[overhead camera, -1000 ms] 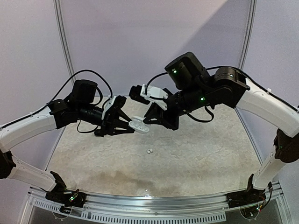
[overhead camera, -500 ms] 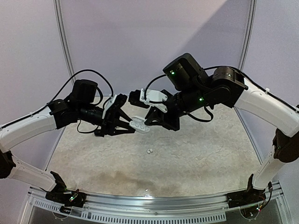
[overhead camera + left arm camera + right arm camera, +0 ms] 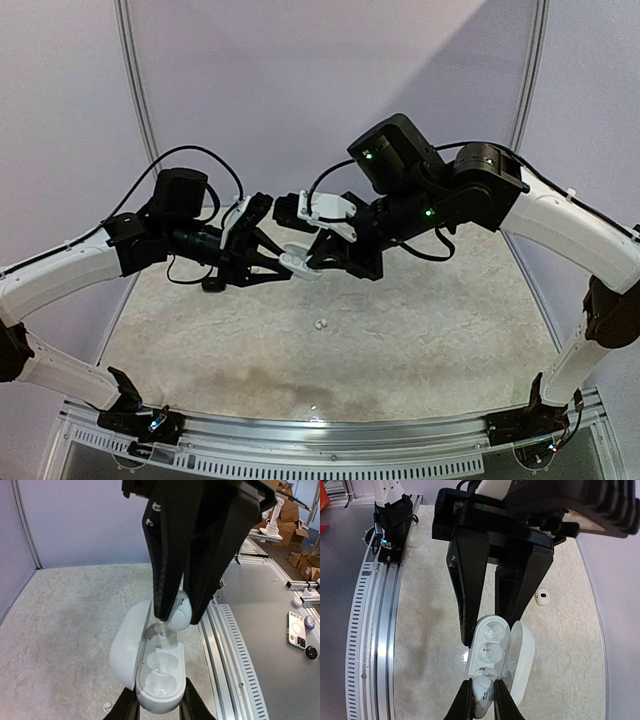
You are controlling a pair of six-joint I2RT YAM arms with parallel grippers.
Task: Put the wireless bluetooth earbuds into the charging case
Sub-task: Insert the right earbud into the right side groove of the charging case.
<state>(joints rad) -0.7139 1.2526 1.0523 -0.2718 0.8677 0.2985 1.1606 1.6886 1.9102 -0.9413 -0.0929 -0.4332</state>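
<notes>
Holding charging case (image 3: pixel 156 702) aloft in left claw (image 3: pixel 283 267), clamped by base, lid (image 3: pixel 125 650) swung open toward 12 o'clock, presenting upturned sockets (image 3: pixel 161 672). Pinching white earbud (image 3: pixel 180 614) in right claw (image 3: pixel 482 700), tip at mouth of 3 o'clock socket, likely for seating. Spare earbud (image 3: pixel 319 324) loose on desk (image 3: pixel 440 330), 6 o'clock below.

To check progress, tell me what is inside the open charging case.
The charging case, held by the left fingers, shows bare moulded wells and no seated bud. The right fingers pinch a white earbud over the end well; whether its stem has entered is hidden.
</notes>
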